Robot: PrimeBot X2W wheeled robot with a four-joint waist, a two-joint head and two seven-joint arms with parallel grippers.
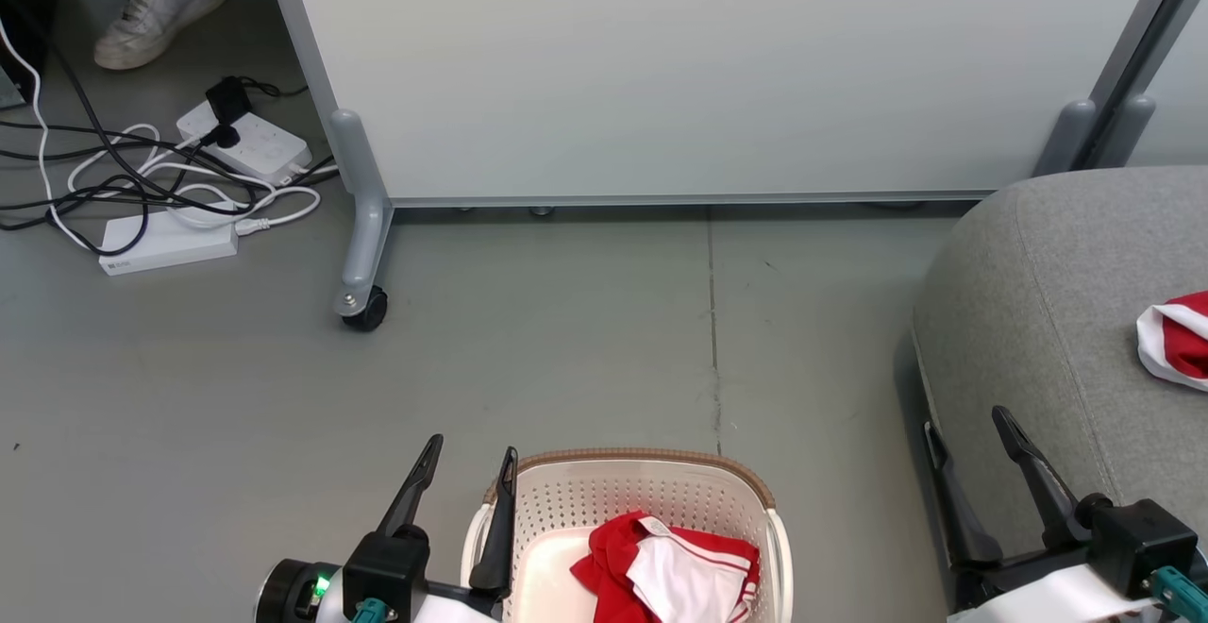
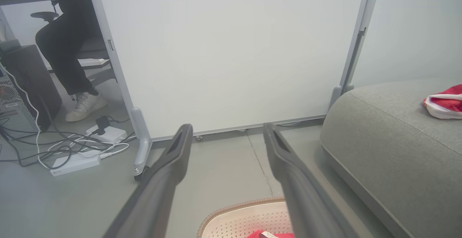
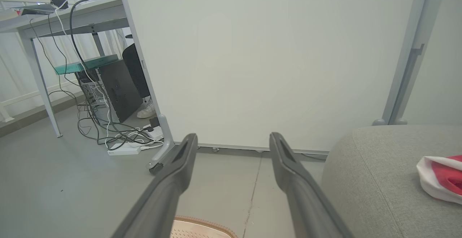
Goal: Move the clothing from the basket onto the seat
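Left gripper [image 1: 472, 446] and right gripper [image 1: 964, 420] hang wide open and empty, one at the basket's [image 1: 642, 456] left rim, the other by the seat's [image 1: 1038, 302] edge. One red garment [image 1: 1180, 340] lies on the seat and more clothing [image 1: 670, 566] sits in the basket, so the job looks partly done. A wheeled partition [image 1: 708, 66] and floor cables [image 1: 170, 189] stand close together, and the path looks open.

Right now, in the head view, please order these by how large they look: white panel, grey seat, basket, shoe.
1. white panel
2. grey seat
3. basket
4. shoe
The picture edge cuts the seat and the basket, and the basket is nearest, so real sizes may differ.
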